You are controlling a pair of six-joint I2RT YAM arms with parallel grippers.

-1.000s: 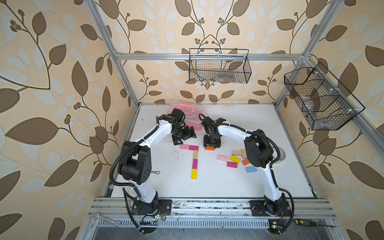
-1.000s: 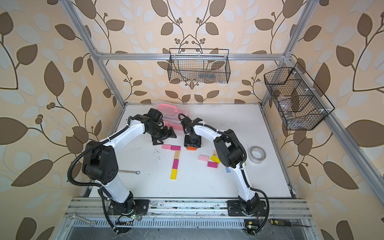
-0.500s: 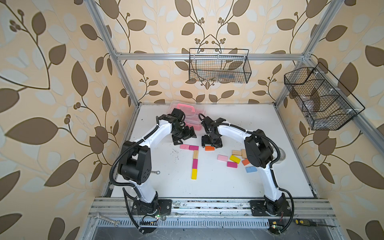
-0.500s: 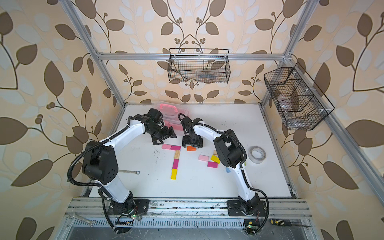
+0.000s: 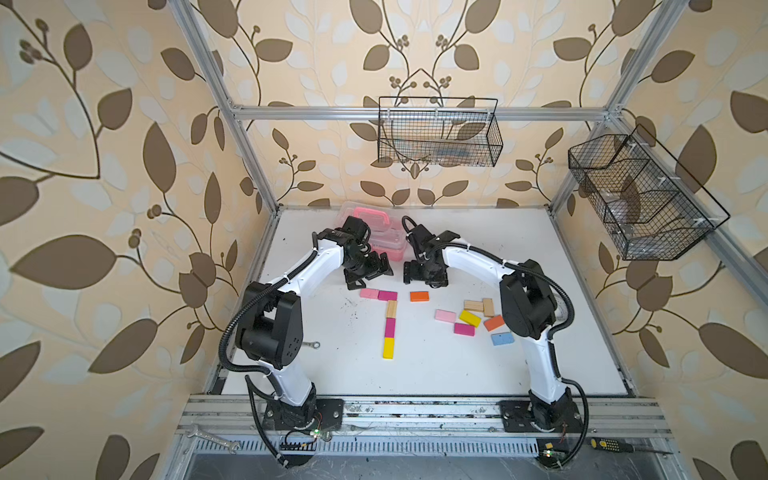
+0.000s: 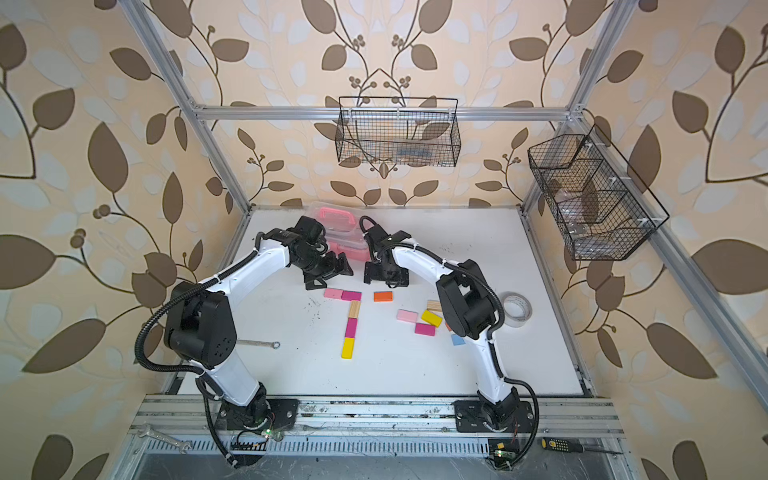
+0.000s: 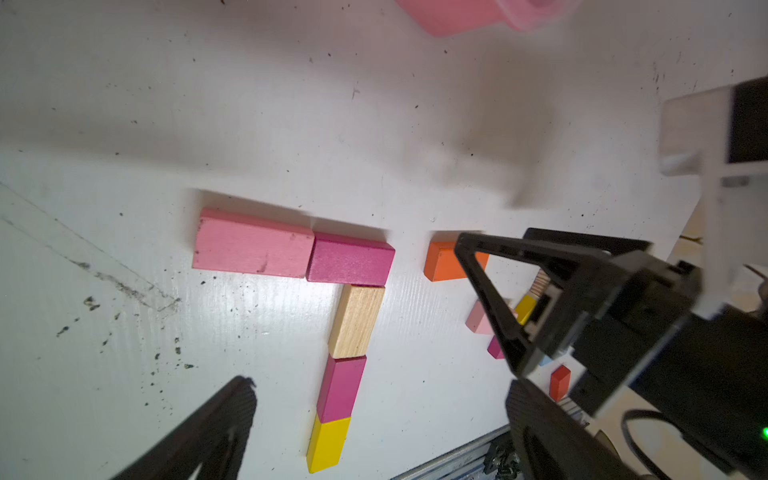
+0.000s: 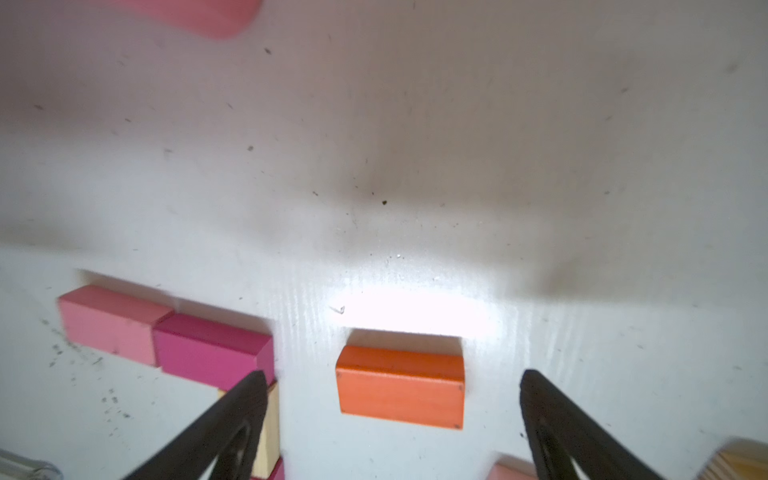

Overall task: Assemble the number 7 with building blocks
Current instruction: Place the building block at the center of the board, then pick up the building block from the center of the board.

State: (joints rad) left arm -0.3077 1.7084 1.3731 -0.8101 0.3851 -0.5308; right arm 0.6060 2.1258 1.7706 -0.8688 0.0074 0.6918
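The number 7 [image 5: 389, 320] is laid out flat around the middle of the bench [image 5: 540, 257], somewhat toward its left edge. Its bar is made of a pink block [image 5: 369, 293] and a magenta block [image 5: 387, 295], and a three-block stem runs from the magenta end toward the near edge.

An orange block [image 5: 419, 296] lies in line with the bar on its right-edge side, parted from the magenta block by a clear gap. Its long axis is set parallel to the far edge.

The right hand [image 5: 424, 282] is held just on the far-edge side of this block, spread wide and empty. In the right wrist view the orange block [image 8: 401, 386] is seen between the two fingers [image 8: 232, 424], touched by neither, its length running from one finger toward the other.

The left hand [image 5: 370, 277] is likewise spread and empty, beyond the pink end of the bar, near the pink case [image 5: 392, 251].

The right hand is judged the nearer. To close the gap, the block would have to be moved along its own axis toward the left edge.
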